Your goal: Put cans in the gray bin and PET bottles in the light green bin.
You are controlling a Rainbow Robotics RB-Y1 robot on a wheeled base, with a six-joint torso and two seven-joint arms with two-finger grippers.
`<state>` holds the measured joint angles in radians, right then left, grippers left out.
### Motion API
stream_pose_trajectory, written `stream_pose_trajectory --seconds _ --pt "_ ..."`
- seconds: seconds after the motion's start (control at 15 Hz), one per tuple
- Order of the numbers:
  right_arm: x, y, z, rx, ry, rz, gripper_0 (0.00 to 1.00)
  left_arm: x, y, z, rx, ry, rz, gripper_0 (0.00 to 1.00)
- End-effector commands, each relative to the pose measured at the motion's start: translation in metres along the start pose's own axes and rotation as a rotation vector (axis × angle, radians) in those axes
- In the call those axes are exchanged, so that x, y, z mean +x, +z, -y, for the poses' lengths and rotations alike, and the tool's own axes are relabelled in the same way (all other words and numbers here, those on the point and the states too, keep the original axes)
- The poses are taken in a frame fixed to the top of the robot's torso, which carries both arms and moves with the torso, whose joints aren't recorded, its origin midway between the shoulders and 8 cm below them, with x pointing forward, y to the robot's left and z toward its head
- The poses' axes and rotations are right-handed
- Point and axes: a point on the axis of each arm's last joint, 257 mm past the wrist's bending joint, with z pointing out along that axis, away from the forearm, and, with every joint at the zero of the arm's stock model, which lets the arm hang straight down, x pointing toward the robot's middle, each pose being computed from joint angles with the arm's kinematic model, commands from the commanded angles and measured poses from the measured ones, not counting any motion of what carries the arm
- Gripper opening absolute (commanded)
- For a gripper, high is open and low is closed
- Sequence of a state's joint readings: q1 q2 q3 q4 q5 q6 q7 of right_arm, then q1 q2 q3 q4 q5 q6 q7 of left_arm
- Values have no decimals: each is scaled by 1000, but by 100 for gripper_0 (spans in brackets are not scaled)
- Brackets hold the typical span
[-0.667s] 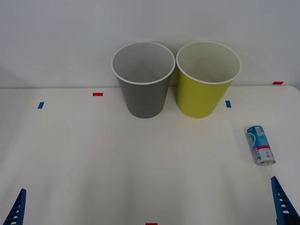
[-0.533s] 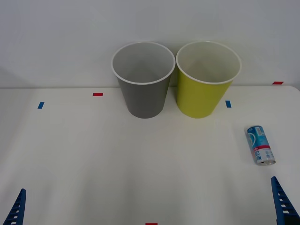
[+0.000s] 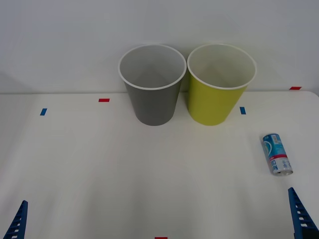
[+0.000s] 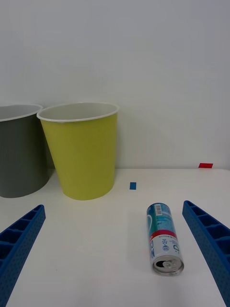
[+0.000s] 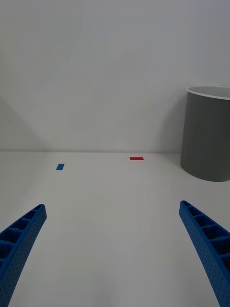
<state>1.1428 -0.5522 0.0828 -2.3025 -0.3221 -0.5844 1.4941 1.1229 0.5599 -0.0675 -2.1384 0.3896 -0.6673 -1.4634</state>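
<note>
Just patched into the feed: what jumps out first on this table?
Two tall bins stand side by side at the table's far edge, the gray bin on the left and the light green bin on the right. A single small can lies on its side near the right edge, just ahead of the open right pincer. The left pincer waits open at the near left.

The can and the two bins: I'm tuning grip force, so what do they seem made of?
The can looks like thin metal: shiny silver end with a pull tab, glossy printed label. The gray bin and the green bin look like smooth matte plastic with white rims, though the look alone leaves that open.
</note>
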Motion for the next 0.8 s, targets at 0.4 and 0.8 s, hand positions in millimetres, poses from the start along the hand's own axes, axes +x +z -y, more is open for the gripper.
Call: stream_pose_trajectory --seconds 0.4,0.8 --pt "0 0 0 0 0 0 100 0 0 0 0 0 0 95" --pt "0 0 0 0 0 0 100 0 0 0 0 0 0 95"
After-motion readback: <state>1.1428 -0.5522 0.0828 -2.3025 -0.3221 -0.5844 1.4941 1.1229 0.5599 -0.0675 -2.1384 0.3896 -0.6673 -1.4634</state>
